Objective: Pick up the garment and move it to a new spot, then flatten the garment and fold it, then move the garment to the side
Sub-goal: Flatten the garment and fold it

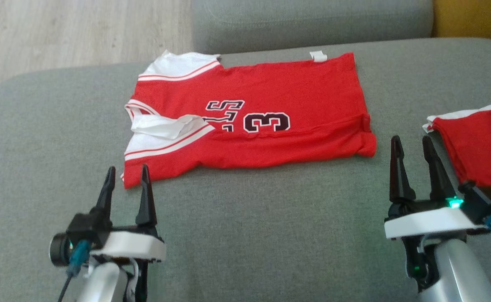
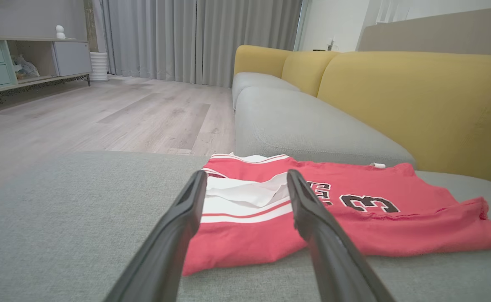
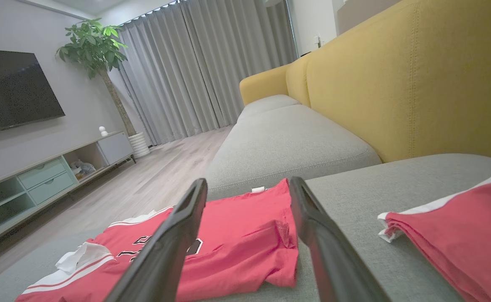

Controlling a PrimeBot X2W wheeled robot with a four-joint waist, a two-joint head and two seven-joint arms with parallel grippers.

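Both claws stand spread wide with nothing between their fingers. The left gripper (image 1: 127,168) hangs over the grey seat cushion (image 1: 245,235) at the near left. Its two dark fingers point away toward the garment (image 1: 296,92), and its right-hand finger (image 1: 145,197) ends just at the garment's near-left corner. I cannot tell whether that tip touches the cloth. The right gripper (image 1: 411,139) is well off to the right, just beside the garment's near-right corner, gaping as wide as the other and holding nothing. It sits in the strip of bare cushion between the garment and a second red piece of clothing (image 1: 480,147) lying at the right edge.

The garment is a red jersey with white striped trim and a dark number 3. It lies mostly flat across the middle of the cushion, neck end to the left and hem to the right. White fabric (image 1: 165,126) is bunched up at its left end, and a small white tag (image 1: 318,55) sticks out on its far edge. A long crease runs along its near side.
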